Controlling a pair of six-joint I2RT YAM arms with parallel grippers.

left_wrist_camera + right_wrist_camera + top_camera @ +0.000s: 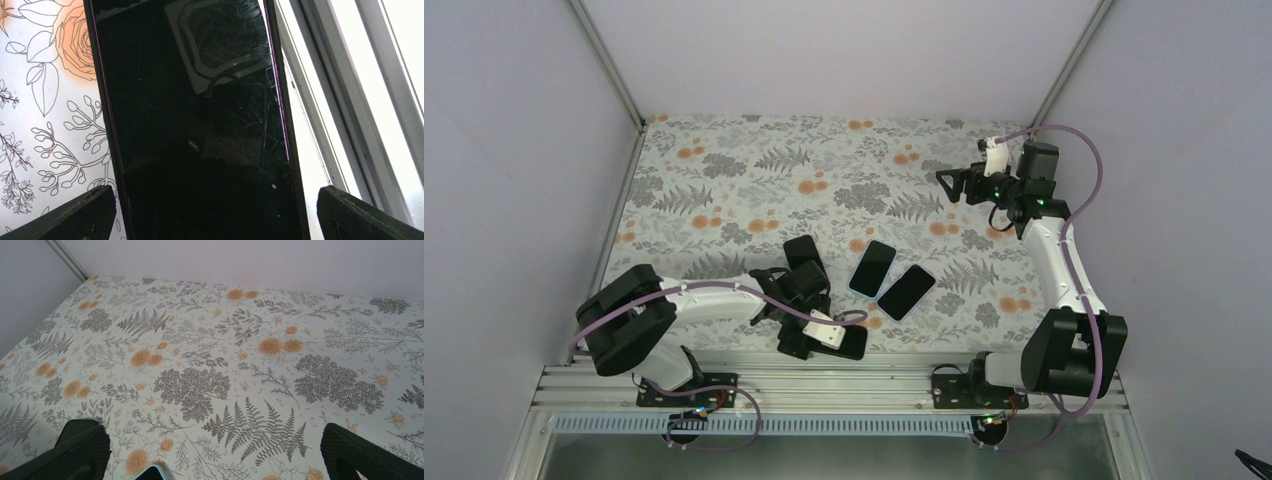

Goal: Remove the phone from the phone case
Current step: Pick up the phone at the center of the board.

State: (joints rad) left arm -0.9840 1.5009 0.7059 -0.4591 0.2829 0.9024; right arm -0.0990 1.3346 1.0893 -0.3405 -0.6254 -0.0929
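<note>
1. Hovering my left gripper [214, 207] over the glossy black phone in its thin dark case [192, 130], with the fingers spread on either side of it. The phone lies flat at the near edge of the floral tabletop [724, 180].
2. I judge this to be the approach step, since nothing is gripped yet.
3. The next move calls for pinning the case's rim. My right gripper [952, 186], also spread and empty at far right, can stay where it is.

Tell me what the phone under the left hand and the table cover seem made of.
The phone: glossy black glass face, probably; it shows reflections and fine scratches. The table cover: smooth printed floral sheet, matte; vinyl or cloth, cannot tell.
</note>
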